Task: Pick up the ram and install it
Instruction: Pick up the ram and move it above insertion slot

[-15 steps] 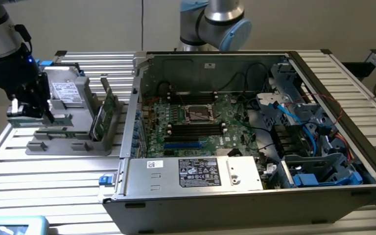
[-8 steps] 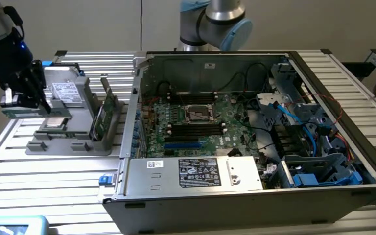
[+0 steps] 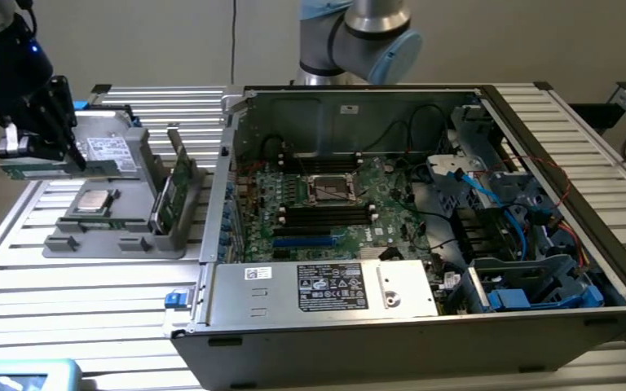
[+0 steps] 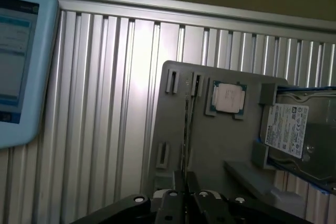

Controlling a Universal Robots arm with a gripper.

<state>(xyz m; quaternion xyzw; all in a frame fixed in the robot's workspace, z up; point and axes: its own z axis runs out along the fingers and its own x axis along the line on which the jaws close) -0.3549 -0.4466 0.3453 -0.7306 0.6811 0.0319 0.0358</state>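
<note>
Nearest the camera in the exterior view stands the open computer case (image 3: 400,342), its motherboard (image 3: 341,208) exposed, with long black slots (image 3: 324,217) just near of the central socket. At the exterior view's left, on the slatted metal surface (image 3: 95,285), a grey tray (image 3: 117,244) carries a processor (image 3: 94,201), a hard drive (image 3: 107,151) at its far end and upright green cards (image 3: 172,191) along its right side. The end effector (image 3: 46,163), over the tray's far left corner, is closed narrowly on the ram (image 3: 25,172), a thin green stick held level above the tray, well apart from the motherboard
</note>
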